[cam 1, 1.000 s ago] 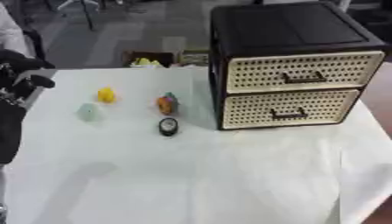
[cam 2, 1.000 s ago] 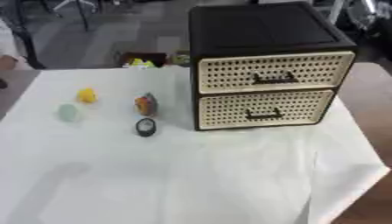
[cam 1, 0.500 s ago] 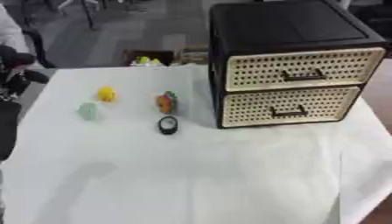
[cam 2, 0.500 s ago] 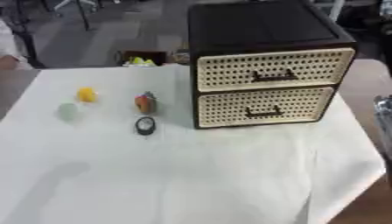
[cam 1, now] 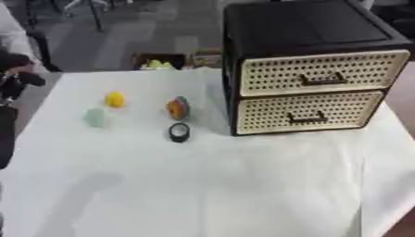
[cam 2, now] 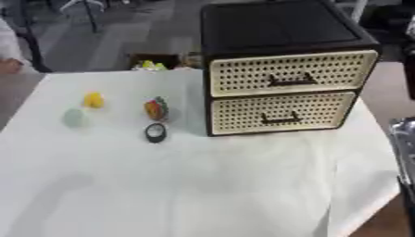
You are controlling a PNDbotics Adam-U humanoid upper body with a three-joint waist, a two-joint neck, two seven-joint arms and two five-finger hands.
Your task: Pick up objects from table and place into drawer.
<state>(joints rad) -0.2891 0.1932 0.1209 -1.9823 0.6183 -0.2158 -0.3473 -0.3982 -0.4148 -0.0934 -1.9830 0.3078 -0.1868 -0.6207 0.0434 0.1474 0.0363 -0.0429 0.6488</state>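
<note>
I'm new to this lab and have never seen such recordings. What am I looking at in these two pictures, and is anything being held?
Both pictures come from the two eyes of one camera in a humanoid robot's head, looking down at its work. On the white table stands a black drawer cabinet with two cream perforated drawers, both closed. Left of it lie four small things: a yellow object, a pale green object, an orange and grey object and a black round object. The dark shape at the left edge is the robot's left hand; I cannot tell how its fingers stand. Nothing on the table is held. The right hand isn't clearly visible.
</note>
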